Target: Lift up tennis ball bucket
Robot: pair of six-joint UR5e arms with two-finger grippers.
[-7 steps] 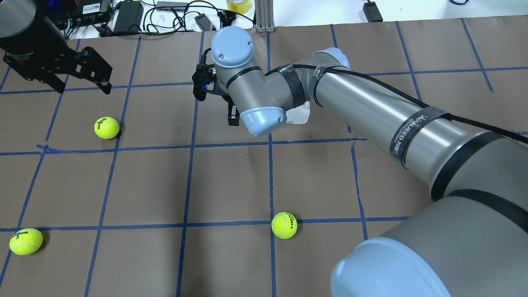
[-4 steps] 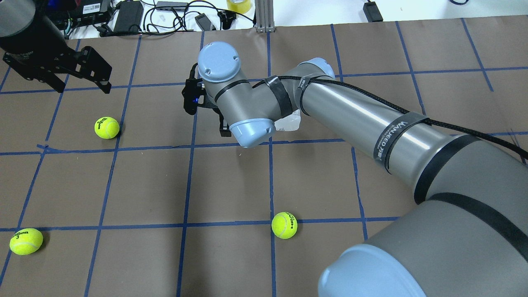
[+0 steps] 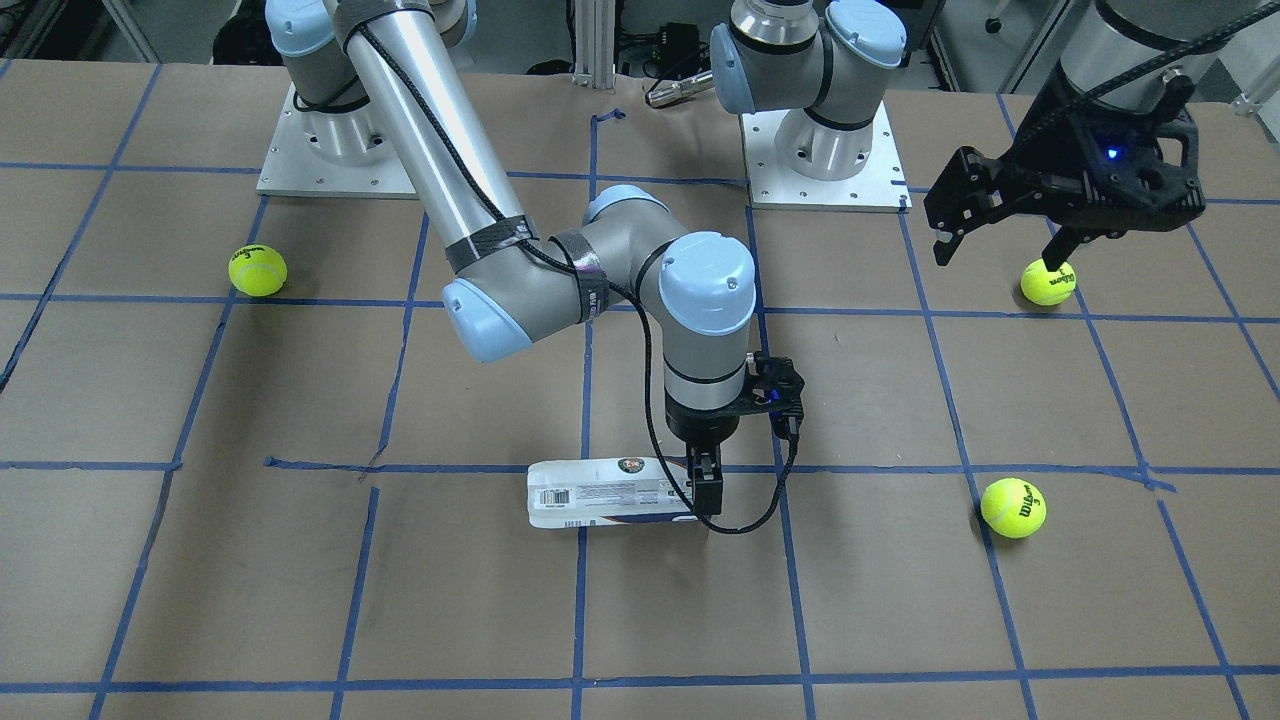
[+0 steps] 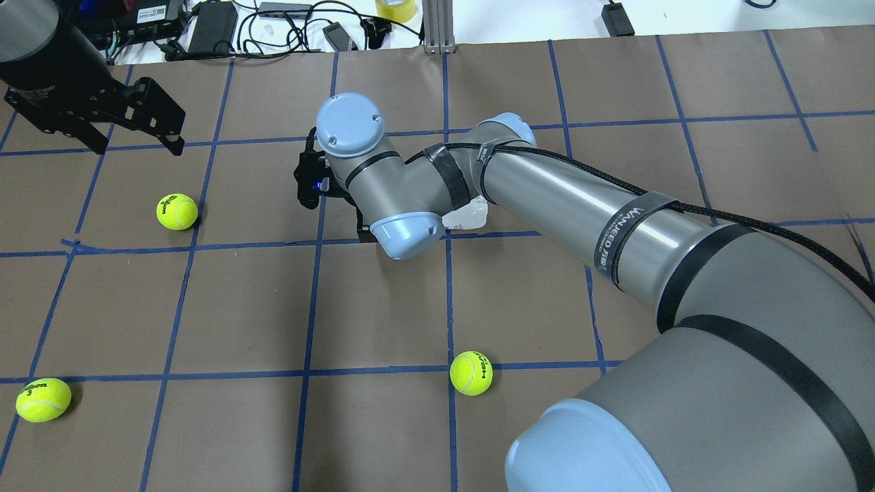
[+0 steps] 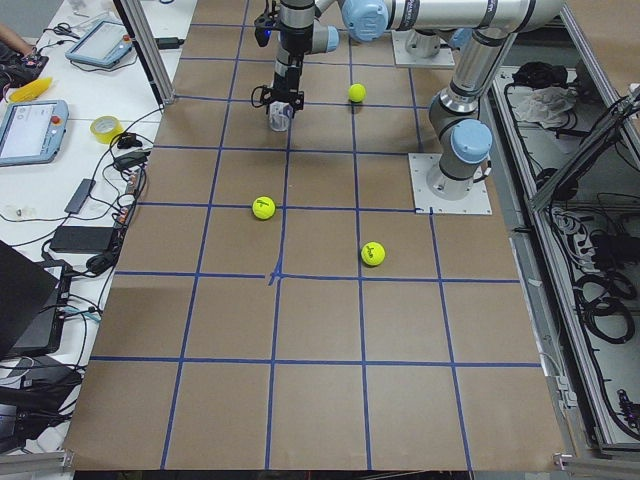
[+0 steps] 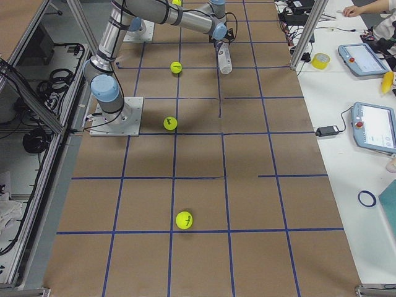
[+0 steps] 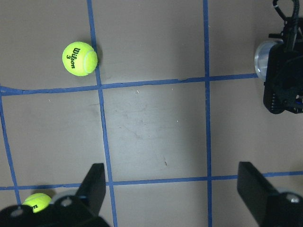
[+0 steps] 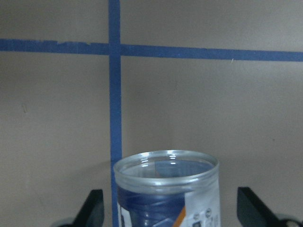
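Observation:
The tennis ball bucket (image 3: 610, 492) is a clear can with a white barcode label, lying on its side on the brown paper. My right gripper (image 3: 700, 482) is open and points down over its open end. In the right wrist view the can's mouth (image 8: 165, 189) sits between the two spread fingers (image 8: 94, 208) without touching them. In the overhead view my right arm hides most of the can (image 4: 468, 217). My left gripper (image 3: 1000, 240) is open and empty, hovering far off above a tennis ball (image 3: 1048, 282). It also shows in the overhead view (image 4: 140, 145).
Five yellow-green tennis balls lie loose on the paper: one (image 4: 177, 211) near my left gripper, one (image 4: 471, 373) at the near middle, one (image 4: 43, 400) at the near left, two farther right. Cables and power bricks (image 4: 212, 27) line the far table edge.
My right arm has swung left and toward the near side in the overhead view. The visible end of the can has shifted the same way. The left arm has not moved.

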